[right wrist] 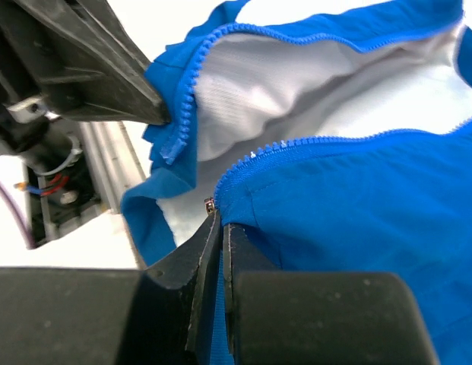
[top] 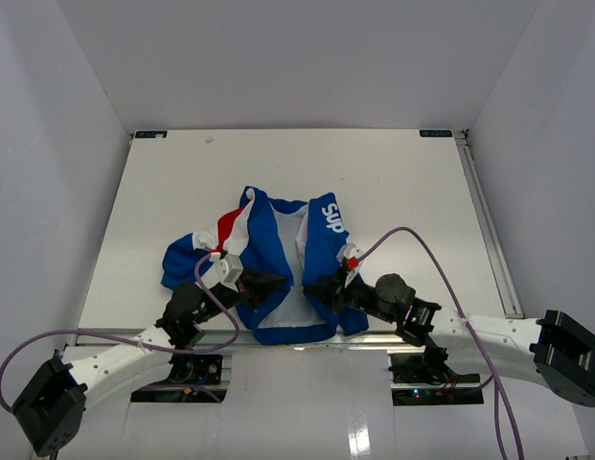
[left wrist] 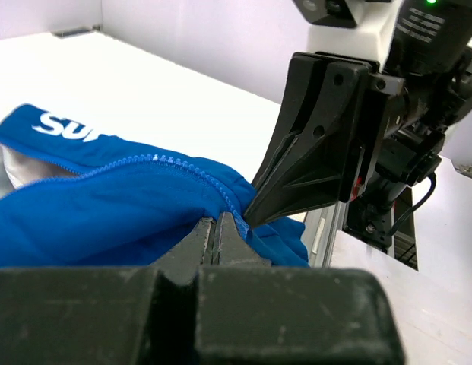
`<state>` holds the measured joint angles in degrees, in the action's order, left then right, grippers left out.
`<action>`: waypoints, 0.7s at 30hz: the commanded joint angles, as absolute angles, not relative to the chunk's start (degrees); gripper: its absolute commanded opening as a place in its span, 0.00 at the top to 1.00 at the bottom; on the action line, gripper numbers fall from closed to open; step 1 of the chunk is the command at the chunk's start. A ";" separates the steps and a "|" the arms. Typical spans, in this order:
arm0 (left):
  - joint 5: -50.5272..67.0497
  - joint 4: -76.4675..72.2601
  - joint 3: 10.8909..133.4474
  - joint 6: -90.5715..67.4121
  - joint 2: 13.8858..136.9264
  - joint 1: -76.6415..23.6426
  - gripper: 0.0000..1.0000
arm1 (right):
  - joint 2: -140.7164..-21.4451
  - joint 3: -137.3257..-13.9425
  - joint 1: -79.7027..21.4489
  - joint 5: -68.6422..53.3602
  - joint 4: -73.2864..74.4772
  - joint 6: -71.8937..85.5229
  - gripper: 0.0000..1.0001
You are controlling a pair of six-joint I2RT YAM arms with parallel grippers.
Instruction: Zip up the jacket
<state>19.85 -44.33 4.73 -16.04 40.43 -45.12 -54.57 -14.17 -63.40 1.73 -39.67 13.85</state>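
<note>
The blue jacket [top: 321, 244] lies open on the table, white lining [top: 299, 240] showing and white "Sup" lettering on its right panel. My left gripper [top: 281, 284] is shut on the left front edge near the hem; in the left wrist view [left wrist: 215, 222] the jaws pinch blue fabric beside the zipper teeth [left wrist: 167, 160]. My right gripper [top: 309, 287] is shut on the right front edge; in the right wrist view [right wrist: 221, 224] blue fabric sits between the jaws, a small metal zipper piece [right wrist: 209, 204] just above them. The two zipper edges are apart.
The white table [top: 374, 172] has a metal rail on its right side [top: 489, 220] and white walls around it. A purple cable [top: 422, 240] arches over the right arm. The near table edge [top: 374, 341] lies slightly closer to me than the grippers.
</note>
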 commanded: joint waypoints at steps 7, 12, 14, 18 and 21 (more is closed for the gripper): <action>23.03 -56.49 0.46 -12.08 39.53 -45.00 1.00 | -52.51 -18.02 -63.37 -6.44 -43.22 17.01 0.92; 23.59 -57.78 0.10 -11.52 39.81 -45.09 1.00 | -52.48 -19.26 -63.36 -7.41 -42.27 18.12 0.92; 24.10 -58.16 0.18 -11.53 39.70 -45.09 1.00 | -52.72 -19.56 -63.28 -7.78 -42.21 18.39 0.92; 24.14 -58.55 -0.20 -10.93 39.64 -45.03 1.00 | -53.00 -19.83 -63.32 -8.05 -42.22 18.95 0.92; 24.33 -59.34 -1.26 -10.57 39.66 -45.09 1.00 | -52.68 -19.79 -63.35 -8.09 -42.29 19.16 0.92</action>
<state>22.59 -55.81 2.59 -11.87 39.97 -45.12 -53.21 -17.21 -63.37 -6.78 -39.90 18.11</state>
